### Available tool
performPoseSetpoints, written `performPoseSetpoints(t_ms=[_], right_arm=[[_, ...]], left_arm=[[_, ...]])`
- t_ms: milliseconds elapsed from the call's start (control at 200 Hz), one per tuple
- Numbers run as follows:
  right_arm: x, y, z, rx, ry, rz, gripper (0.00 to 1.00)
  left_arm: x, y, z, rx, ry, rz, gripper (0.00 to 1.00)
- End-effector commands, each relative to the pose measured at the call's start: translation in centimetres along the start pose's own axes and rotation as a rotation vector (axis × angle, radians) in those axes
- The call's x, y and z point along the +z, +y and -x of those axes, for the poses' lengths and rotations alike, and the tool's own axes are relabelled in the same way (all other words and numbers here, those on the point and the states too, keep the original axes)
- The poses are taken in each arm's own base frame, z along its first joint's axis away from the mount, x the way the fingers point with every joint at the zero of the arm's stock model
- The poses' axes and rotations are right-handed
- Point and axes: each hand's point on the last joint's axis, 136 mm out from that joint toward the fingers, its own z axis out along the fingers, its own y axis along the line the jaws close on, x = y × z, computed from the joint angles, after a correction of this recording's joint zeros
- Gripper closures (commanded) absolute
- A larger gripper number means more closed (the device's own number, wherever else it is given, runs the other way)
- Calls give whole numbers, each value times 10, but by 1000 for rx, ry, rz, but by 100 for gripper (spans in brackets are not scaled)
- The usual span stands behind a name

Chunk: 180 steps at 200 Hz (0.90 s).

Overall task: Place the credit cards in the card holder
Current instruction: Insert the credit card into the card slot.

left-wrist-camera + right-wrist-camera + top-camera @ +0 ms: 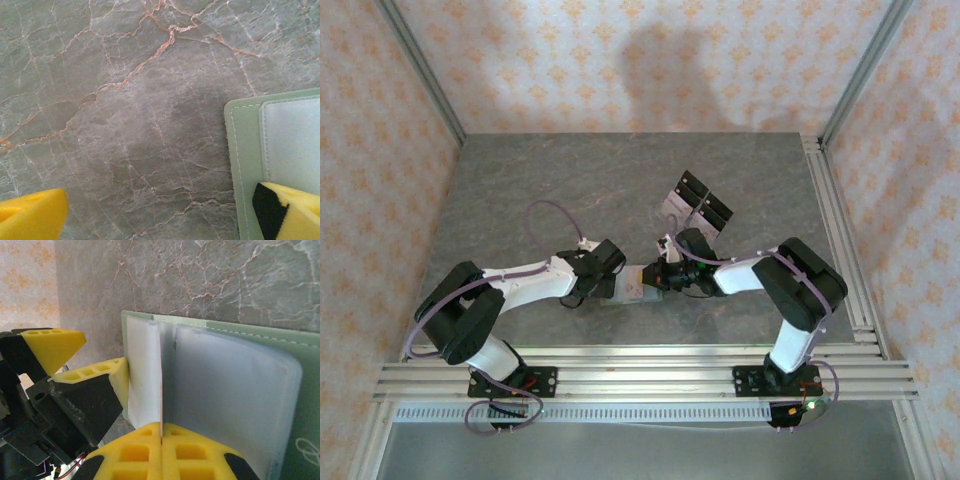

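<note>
Grey marble table (570,190) has the open green card holder (245,150) lying near the front, between the two arms. The left gripper (160,212) is wide open, with one yellow finger resting on the card holder's edge. The right gripper (161,432) is squeezed tight on a thin clear plastic page of the card (145,380) holder that stands up.

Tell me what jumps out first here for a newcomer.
The open green card holder lies at the near middle of the table. The right pincer is shut on a clear plastic page of the holder standing on edge, while the open left pincer has one finger over the holder's corner. A clear stand with black panels sits behind.
</note>
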Motion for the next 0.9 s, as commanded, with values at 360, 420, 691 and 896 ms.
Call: performPoseSetpoints(t_ms=[360, 420, 691, 896], right_arm=[[3, -3, 8, 24, -17, 56, 100], [3, -6, 7, 26, -17, 48, 100], [-1, -15, 6, 20, -10, 18, 100], [-3, -17, 4, 11, -4, 7, 100]], left_arm=[[-11, 16, 20, 39, -43, 111, 2], [-11, 17, 22, 39, -41, 117, 2], [-2, 18, 10, 49, -7, 120, 2], [3, 20, 4, 52, 7, 126, 3]])
